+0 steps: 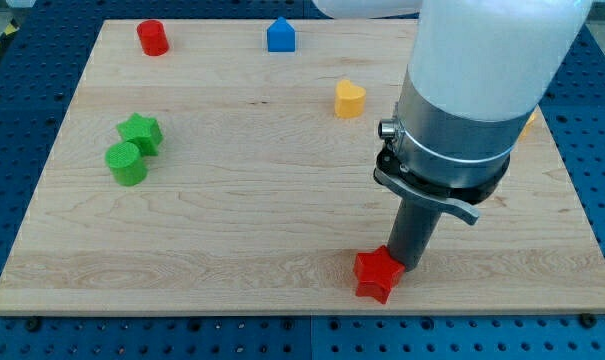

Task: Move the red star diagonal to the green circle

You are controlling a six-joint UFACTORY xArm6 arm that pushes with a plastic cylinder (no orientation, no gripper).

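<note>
The red star (376, 274) lies near the board's bottom edge, right of centre. My tip (406, 266) stands right against the star's right side, touching or nearly touching it. The green circle (126, 164), a short cylinder, sits far off at the view's left, with a green star (141, 132) touching it just above and to its right.
A red cylinder (153, 37) sits at the top left, a blue house-shaped block (281, 35) at the top middle, a yellow heart (349, 99) right of centre. An orange-yellow block (529, 119) peeks out behind the arm at the right. The wooden board (232, 230) ends just below the star.
</note>
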